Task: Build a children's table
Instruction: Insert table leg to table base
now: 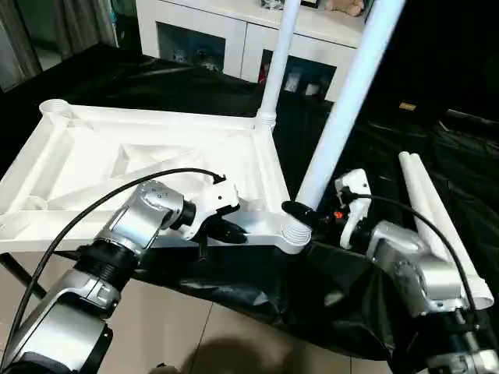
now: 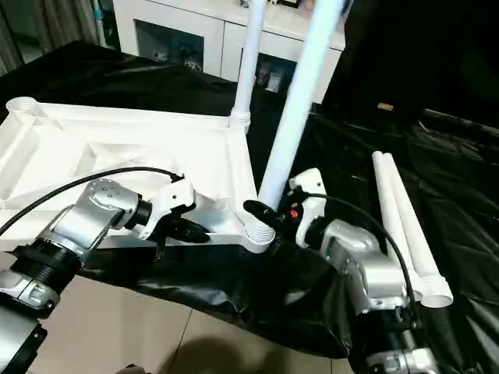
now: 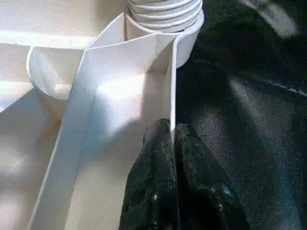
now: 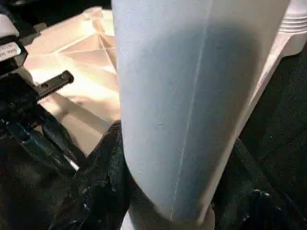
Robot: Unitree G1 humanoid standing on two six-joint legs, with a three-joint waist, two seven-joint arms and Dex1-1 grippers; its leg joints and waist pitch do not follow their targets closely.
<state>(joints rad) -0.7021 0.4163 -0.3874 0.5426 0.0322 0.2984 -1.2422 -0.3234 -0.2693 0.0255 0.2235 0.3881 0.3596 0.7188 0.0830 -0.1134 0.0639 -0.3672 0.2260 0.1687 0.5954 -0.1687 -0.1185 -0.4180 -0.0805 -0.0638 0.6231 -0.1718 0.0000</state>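
1. The white table top point(image 1: 156, 156) lay upside down, ribbed underside up, across the left and middle of the head view, on a desk covered with black sheeting point(image 1: 437, 156).
2. The left claw point(image 1: 228, 231) was closed, its black fingers point(image 3: 165, 191) pinched together on the thin rim wall of the table top, near the corner socket point(image 1: 296, 236) at lower centre.
3. The right claw point(image 1: 300, 210) was closed around the base of a white leg point(image 1: 343, 109), just above that socket; the leg slanted toward the upper right.
4. A second leg point(image 1: 279, 62) stood upright in the far corner socket, upper centre.
5. Two loose legs point(image 1: 444, 226) lay side by side on the sheeting at right.
6. A white cabinet point(image 1: 226, 35) with glass doors stood behind, at top.
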